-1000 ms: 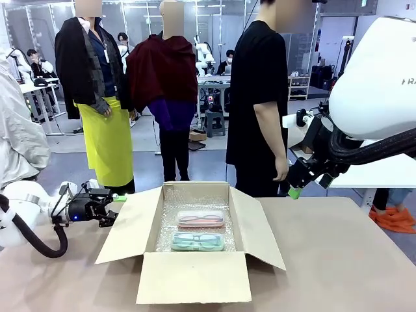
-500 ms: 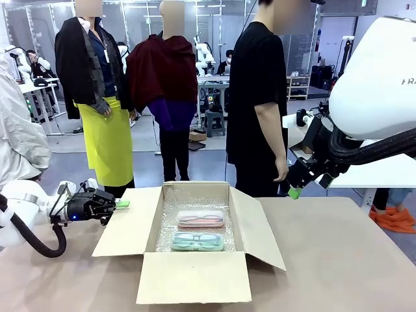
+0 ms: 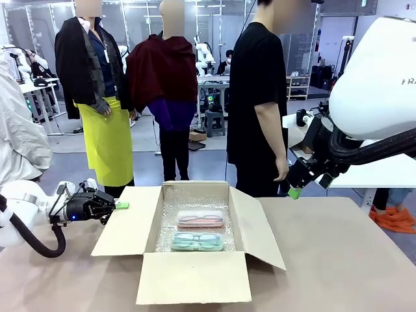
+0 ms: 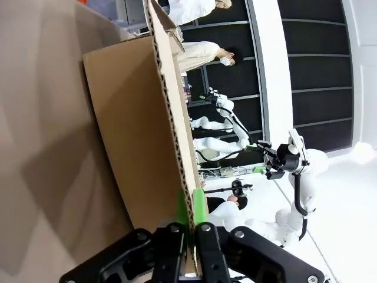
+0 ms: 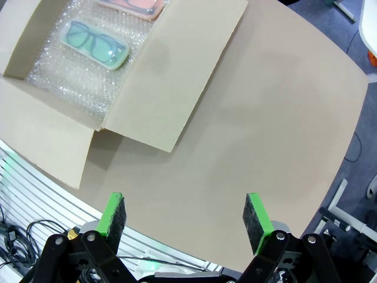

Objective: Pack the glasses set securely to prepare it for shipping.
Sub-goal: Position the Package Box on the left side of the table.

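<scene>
A cardboard box stands open in the middle of the table, lined with bubble wrap. On the lining lie the two cases of the glasses set. The pink case is on the far side and the mint green case on the near side, just beside each other, and each shows a pair of frames through its lid. The left gripper is clamped on the outer edge of the box's left flap. In the left wrist view its green pads pinch the corrugated edge on both sides. The right gripper hangs above the table's far right side, well apart from the box. In the right wrist view its fingers stand spread wide with nothing between them, over bare tabletop. The mint green case and part of the pink one show in the upper left of that view. A person in a black T-shirt stands at the far edge. There are a few dark letters on the right arm's white housing, cut off by the picture's edge and not readable in full.
</scene>
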Available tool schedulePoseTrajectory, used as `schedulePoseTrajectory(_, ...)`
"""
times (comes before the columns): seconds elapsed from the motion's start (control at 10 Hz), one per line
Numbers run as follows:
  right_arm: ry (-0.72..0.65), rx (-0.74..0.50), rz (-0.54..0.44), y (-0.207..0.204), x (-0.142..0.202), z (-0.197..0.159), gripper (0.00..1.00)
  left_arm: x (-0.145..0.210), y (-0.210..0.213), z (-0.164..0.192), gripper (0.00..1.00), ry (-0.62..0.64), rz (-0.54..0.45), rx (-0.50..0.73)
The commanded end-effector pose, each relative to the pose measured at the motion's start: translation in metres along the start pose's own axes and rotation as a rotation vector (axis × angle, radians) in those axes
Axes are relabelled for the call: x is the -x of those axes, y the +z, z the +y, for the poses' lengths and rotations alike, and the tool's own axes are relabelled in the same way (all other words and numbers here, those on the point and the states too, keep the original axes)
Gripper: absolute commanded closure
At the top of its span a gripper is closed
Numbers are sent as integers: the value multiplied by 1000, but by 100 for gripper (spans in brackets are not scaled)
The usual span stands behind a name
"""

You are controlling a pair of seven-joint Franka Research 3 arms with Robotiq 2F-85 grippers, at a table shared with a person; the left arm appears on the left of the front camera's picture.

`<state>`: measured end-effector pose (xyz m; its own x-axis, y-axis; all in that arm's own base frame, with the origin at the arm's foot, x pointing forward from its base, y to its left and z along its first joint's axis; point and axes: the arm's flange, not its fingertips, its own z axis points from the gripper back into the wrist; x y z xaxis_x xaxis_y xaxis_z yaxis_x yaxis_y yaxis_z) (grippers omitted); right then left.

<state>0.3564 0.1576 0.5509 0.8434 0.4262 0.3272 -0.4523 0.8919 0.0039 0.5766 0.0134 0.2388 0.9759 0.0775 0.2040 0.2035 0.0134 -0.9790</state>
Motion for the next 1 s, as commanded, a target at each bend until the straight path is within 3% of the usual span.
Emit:
schedulePoseTrajectory(0.0, 17, 3, -10, 0, -1, -1, 0, 8, 14, -9, 100, -40, 8, -27)
schedulePoseTrajectory(0.2, 17, 3, -10, 0, -1, -1, 0, 8, 56, -23, 100, 13, 51, -38)
schedulePoseTrajectory(0.6, 17, 3, -10, 0, -1, -1, 0, 13, 168, -37, 100, -14, -44, -116)
schedulePoseTrajectory(0.9, 17, 3, -10, 0, -1, -1, 0, 13, 233, -45, 100, -26, -27, -179)
